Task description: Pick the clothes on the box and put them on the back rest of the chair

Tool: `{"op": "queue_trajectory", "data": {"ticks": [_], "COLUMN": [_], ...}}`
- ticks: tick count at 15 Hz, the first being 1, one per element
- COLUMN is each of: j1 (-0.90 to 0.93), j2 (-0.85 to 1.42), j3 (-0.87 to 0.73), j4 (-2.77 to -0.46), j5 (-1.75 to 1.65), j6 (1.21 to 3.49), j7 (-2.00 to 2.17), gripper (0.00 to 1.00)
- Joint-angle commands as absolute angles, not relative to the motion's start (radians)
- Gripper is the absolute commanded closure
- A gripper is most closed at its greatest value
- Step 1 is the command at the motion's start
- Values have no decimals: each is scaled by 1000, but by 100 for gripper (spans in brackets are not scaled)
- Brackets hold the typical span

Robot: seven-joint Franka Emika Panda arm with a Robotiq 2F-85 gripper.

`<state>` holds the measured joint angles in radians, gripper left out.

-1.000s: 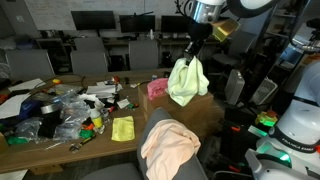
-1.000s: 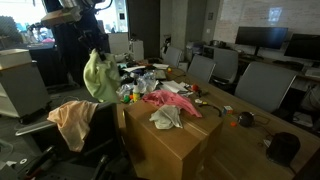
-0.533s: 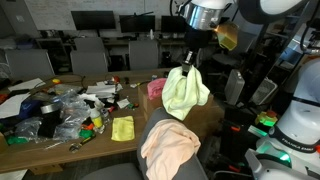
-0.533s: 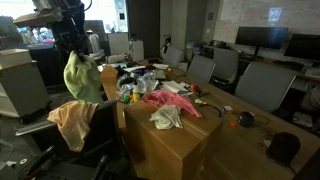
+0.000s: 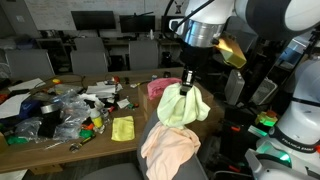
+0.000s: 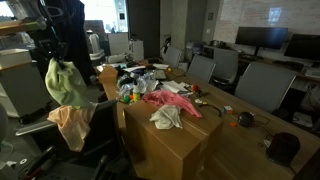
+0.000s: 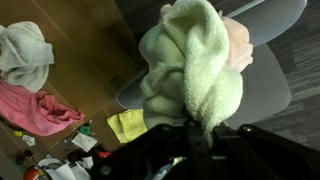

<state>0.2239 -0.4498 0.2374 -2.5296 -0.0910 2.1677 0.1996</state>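
Observation:
My gripper is shut on a light green cloth and holds it hanging just above the chair back; the cloth also shows in an exterior view and takes up the upper middle of the wrist view. A peach cloth is draped over the chair's back rest. On the cardboard box lie a pink cloth and a grey-white cloth; the wrist view shows them too, pink and white.
A long wooden table holds clutter, plastic bags and a yellow rag. Office chairs stand around it. Monitors line the back. White equipment stands beside the arm.
My gripper has carried the green cloth away from the box, down toward the chair back with the peach cloth. The cloths on the box have not moved.

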Motion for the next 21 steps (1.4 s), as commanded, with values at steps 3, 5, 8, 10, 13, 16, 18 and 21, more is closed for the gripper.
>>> {"op": "queue_trajectory", "data": {"ticks": [3, 5, 8, 10, 13, 16, 18, 21], "j1": [247, 246, 242, 239, 232, 229, 225, 229], "j2": [-366, -337, -292, -261, -208, -151, -111, -57], "j3": [253, 260, 274, 280, 281, 278, 276, 273], "j4": [-2480, -2474, -2464, -2456, -2442, -2426, -2417, -2409], "j5": [-24, -24, -39, -48, -63, -71, -83, -85], "j6": [2193, 2200, 2203, 2203, 2199, 2187, 2184, 2173], "j7": [181, 188, 206, 218, 233, 248, 264, 277], "gripper": [99, 99, 99, 99, 99, 99, 99, 99]}}
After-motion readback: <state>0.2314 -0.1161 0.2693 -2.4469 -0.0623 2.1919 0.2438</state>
